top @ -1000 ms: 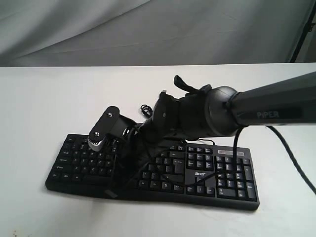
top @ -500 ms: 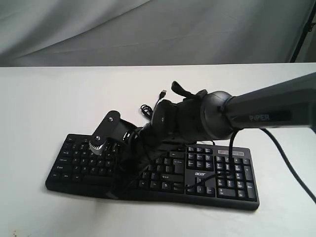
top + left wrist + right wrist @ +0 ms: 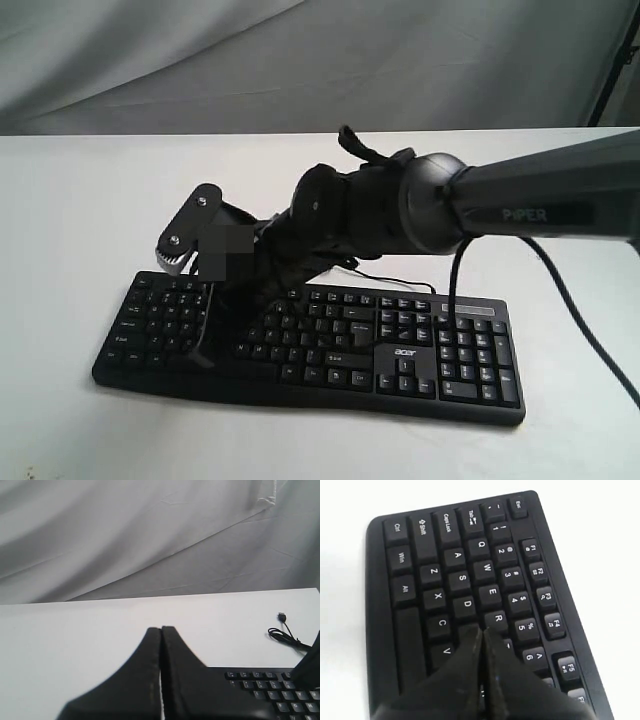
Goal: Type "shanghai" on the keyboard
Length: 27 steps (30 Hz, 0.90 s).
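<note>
The black keyboard [image 3: 400, 357] lies on the white table, number pad to the right. My right arm reaches across it from the right, and the right gripper [image 3: 203, 335] hangs over the left-hand letter keys. In the right wrist view the right gripper [image 3: 481, 630] is shut and empty, tips over the F key between D, R, C and V of the keyboard [image 3: 435, 575]; contact cannot be told. The left gripper [image 3: 161, 628] is shut and empty above bare table beside a corner of the keyboard [image 3: 270, 690]. It does not show in the exterior view.
The keyboard's thin USB cable [image 3: 285, 636] lies coiled on the table behind it, plug free. A grey cloth backdrop [image 3: 300, 60] hangs behind the table [image 3: 80, 200]. A dark stand leg [image 3: 612, 60] is at the far right.
The right arm has risen and swung left, carrying its shut gripper a little way over the left letter keys. The keyboard has not moved.
</note>
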Motion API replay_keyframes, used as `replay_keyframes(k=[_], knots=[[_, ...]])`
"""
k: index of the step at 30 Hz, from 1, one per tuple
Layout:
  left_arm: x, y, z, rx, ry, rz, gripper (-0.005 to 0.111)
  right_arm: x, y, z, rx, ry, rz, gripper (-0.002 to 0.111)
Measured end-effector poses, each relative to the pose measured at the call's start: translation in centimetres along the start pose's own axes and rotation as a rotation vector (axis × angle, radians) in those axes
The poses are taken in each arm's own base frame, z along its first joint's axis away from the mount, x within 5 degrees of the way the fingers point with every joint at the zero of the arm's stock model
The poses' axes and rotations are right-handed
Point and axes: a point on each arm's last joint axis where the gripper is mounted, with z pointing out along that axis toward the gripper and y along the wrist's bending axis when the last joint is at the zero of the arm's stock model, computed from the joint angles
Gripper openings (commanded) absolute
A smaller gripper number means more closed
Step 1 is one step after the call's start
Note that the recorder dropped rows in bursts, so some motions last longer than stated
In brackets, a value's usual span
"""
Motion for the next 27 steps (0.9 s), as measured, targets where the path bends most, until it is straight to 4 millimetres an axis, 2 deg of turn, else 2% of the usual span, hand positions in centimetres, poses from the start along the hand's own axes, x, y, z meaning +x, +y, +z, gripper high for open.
replay_keyframes(k=[7,19,27], knots=[[0.0,0.0,0.0,0.000,0.000,0.000,0.000,0.4,-0.1,1.7,-0.025,0.028,-0.003,0.000],[0.0,0.0,0.0,0.000,0.000,0.000,0.000,0.6,-0.1,2.0,-0.033,0.036,-0.008,0.000],[0.0,0.0,0.0,0.000,0.000,0.000,0.000,1.3,-0.1,3.0,-0.034,0.055,-0.001,0.000]])
